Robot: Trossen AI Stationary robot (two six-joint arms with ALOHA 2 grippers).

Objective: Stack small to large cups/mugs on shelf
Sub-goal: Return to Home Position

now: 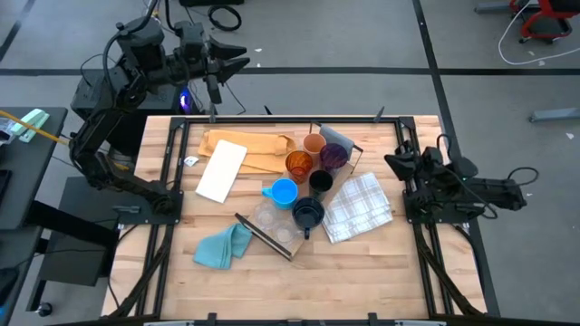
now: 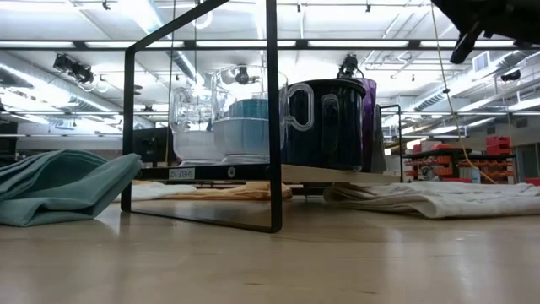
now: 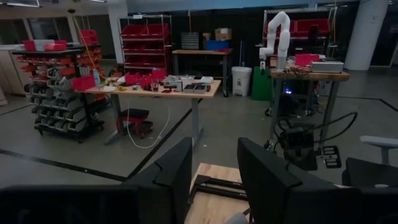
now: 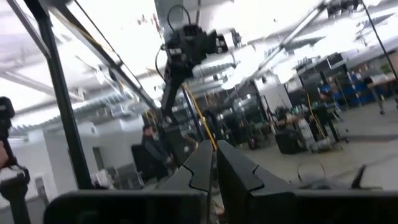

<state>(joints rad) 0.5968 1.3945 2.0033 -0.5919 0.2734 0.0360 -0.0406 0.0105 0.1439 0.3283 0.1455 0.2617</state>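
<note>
Several cups/mugs (image 1: 299, 165) sit on the shelf (image 2: 329, 174), which slants across the bench (image 1: 362, 272). The clear cups (image 1: 265, 217) barely show from above, and in the low view the dark mug (image 2: 325, 122) hides most of the purple tumbler (image 2: 369, 118). A shelf-edge label (image 2: 180, 173) is unreadable. Left gripper (image 1: 243, 54), fingers apart, hangs off the bench; right gripper (image 1: 392, 162), fingers together, is at its right edge.

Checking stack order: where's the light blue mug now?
High view, centre: the light blue mug stands on the shelf, between the amber cup and the clear cups, with the dark mug beside it.
</note>
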